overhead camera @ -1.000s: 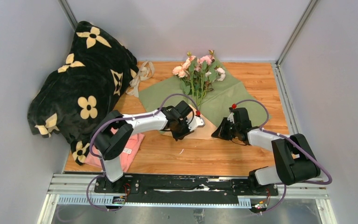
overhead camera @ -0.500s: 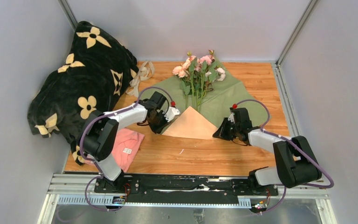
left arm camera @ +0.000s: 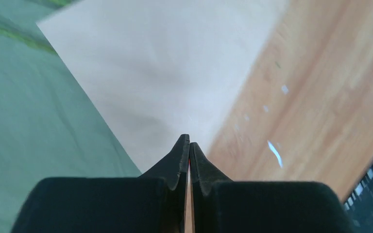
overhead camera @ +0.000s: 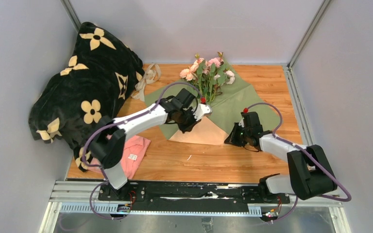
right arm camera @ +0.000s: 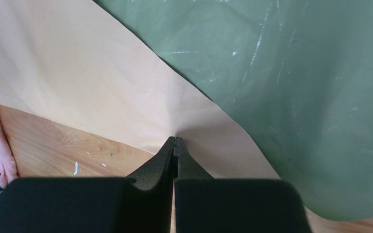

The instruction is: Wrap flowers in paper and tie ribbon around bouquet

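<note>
The flowers (overhead camera: pixel 206 74) lie at the far end of the green paper (overhead camera: pixel 235 99), whose near corner is folded over peach side up. The left claw (overhead camera: pixel 188 127), pinched together, hangs over that fold, while the right claw (overhead camera: pixel 231 140), also together, touches the fold's edge. A black blanket (overhead camera: pixel 85 87), ribbon (overhead camera: pixel 148 76) and pink cloth (overhead camera: pixel 135 148) crowd the left of the surface (overhead camera: pixel 267 77).

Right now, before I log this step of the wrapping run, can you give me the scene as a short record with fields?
paper: green side up, near corner folded over as a peach flap
flowers: lying on the paper, blooms at the far end, not wrapped
ribbon: loose on the table, beside the black blanket
left gripper: shut, over the peach flap
right gripper: shut, tips on the peach flap
pink cloth: near left, off the paper
</note>
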Action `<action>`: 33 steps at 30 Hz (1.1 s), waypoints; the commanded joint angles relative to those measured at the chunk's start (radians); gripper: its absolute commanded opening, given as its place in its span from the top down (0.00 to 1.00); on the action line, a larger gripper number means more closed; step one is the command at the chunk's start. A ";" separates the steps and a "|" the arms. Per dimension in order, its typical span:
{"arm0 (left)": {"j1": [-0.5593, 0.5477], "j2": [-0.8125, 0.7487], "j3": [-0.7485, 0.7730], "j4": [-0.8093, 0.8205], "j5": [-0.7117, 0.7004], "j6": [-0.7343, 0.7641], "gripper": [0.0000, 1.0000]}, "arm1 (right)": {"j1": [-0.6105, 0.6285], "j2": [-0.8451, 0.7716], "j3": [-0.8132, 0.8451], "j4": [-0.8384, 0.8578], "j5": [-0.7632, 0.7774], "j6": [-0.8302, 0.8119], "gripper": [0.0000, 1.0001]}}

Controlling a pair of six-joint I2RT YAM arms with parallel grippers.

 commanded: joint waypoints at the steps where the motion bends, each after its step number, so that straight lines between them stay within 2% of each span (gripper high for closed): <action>1: 0.001 0.221 0.107 0.086 0.009 -0.118 0.94 | 0.011 -0.020 -0.028 -0.148 0.108 -0.016 1.00; 5: 0.001 0.310 0.129 0.075 0.025 -0.123 0.94 | -0.012 -0.076 -0.073 -0.149 0.127 0.027 1.00; 10: -0.001 0.330 0.097 0.068 0.013 -0.106 0.94 | -0.137 -0.215 -0.151 -0.186 0.130 0.070 1.00; 15: -0.001 0.325 0.075 0.077 0.031 -0.111 0.94 | -0.335 -0.493 -0.201 -0.357 0.208 0.072 1.00; 17: -0.001 0.321 0.074 0.079 0.027 -0.112 0.94 | -0.350 -0.611 -0.204 -0.402 0.279 0.095 0.99; 20: -0.001 0.309 0.069 0.086 0.028 -0.116 0.94 | -0.346 -0.728 -0.189 -0.442 0.305 0.146 0.84; 23: -0.001 0.301 0.059 0.094 0.025 -0.116 0.94 | -0.306 -0.726 -0.158 -0.497 0.264 0.205 0.65; 26: -0.001 0.300 0.060 0.094 0.024 -0.118 0.94 | -0.202 -0.661 -0.182 -0.461 0.204 0.306 0.56; 29: -0.001 0.299 0.057 0.096 0.024 -0.114 0.94 | -0.128 -0.638 -0.221 -0.375 0.230 0.427 0.49; 30: -0.001 0.299 0.055 0.096 0.024 -0.113 0.94 | -0.099 -0.628 -0.236 -0.334 0.247 0.466 0.41; 33: -0.001 0.298 0.056 0.096 0.024 -0.112 0.94 | -0.052 -0.569 -0.244 -0.275 0.281 0.524 0.38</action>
